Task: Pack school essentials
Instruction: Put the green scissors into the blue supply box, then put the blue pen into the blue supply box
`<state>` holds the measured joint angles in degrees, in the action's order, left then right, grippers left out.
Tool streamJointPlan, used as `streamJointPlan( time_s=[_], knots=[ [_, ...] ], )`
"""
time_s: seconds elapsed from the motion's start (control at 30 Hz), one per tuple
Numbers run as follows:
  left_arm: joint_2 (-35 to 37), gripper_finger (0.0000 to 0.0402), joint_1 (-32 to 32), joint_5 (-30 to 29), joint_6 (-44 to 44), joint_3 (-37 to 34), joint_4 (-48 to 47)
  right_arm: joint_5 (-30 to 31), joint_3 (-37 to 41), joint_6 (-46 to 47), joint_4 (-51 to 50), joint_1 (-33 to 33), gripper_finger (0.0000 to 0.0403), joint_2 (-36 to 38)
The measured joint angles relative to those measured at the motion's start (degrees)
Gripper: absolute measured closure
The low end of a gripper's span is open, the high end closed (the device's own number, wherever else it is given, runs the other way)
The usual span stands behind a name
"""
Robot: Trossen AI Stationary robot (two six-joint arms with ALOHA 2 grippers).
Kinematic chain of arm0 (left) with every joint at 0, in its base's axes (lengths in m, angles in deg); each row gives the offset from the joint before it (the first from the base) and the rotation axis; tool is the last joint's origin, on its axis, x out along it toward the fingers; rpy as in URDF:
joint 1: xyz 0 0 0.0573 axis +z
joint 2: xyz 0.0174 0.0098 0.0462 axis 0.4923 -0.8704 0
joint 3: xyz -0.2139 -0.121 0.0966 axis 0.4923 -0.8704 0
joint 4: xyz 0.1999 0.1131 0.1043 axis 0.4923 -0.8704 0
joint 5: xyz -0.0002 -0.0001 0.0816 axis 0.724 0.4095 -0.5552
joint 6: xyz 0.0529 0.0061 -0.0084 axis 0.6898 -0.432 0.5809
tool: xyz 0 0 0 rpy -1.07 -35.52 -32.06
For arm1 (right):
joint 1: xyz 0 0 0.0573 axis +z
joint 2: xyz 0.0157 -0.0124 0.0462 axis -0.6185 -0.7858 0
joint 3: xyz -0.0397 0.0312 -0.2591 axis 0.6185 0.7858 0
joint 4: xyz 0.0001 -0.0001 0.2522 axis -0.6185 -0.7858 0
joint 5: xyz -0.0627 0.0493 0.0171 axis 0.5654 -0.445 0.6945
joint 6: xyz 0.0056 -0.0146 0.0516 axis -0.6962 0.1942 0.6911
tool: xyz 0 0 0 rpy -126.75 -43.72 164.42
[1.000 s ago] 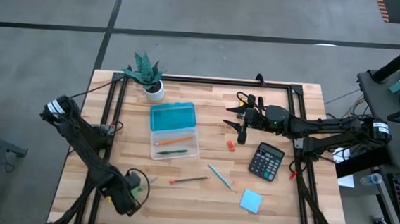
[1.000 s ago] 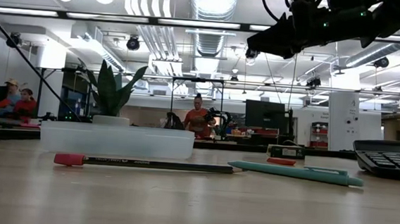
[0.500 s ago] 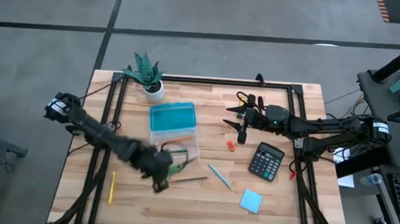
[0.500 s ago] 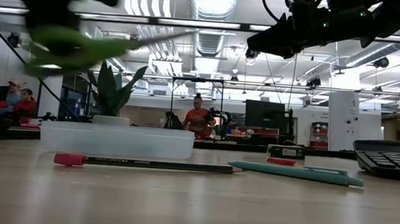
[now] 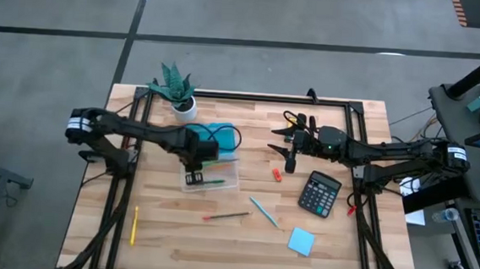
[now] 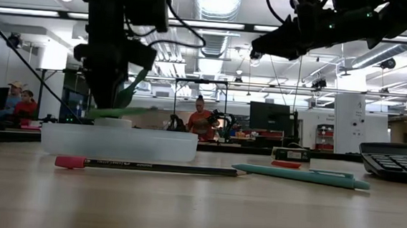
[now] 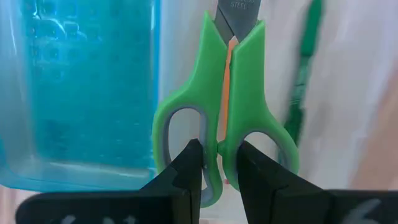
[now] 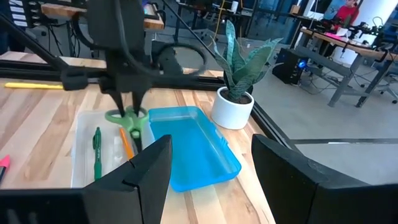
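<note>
My left fingers (image 7: 217, 163) pinch green-handled scissors (image 7: 227, 106) over the clear pencil case (image 5: 228, 181), mid-drop-off. Next: lower, release inside. Right fingers (image 8: 208, 171) spread, empty, hovering above the desk (image 5: 165, 239).

In the left wrist view the green-handled scissors (image 7: 227, 118) lose their blade tip past the picture's edge, and the green pen (image 7: 303, 81) beside them is blurred and likewise cut off.

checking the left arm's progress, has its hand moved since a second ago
Yes. In the high view the left hand, shut on the green-handled scissors, has swung from the table's near left corner up over the clear plastic pencil box beside the small potted plant.
</note>
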<state>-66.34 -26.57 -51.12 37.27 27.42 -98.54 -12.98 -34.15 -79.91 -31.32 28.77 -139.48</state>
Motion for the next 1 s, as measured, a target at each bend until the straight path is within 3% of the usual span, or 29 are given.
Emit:
streamJointPlan(
  time_s=[0.17,0.43,0.7,0.9,1.0],
  knots=[
    [-3.07,0.0345,0.02,0.45,4.64,-1.06,-0.81,0.00,0.00,-0.02,-0.34,0.00,0.0193,0.00],
    [-4.95,0.0345,0.08,0.33,3.70,-0.92,-0.14,0.00,0.00,0.00,-0.52,0.00,0.0193,0.00],
    [-5.25,0.0261,0.10,-1.39,2.13,-1.04,-0.12,0.00,0.00,0.04,-0.87,0.00,0.0193,0.00],
    [-5.00,0.0249,-0.06,-0.59,1.23,0.95,-1.11,0.00,0.00,0.07,-1.09,0.00,0.0193,0.00],
    [-3.87,0.0248,-0.85,1.41,-5.61,2.98,-2.79,0.00,0.00,0.07,-1.11,0.00,0.0193,0.00]
  ],
)
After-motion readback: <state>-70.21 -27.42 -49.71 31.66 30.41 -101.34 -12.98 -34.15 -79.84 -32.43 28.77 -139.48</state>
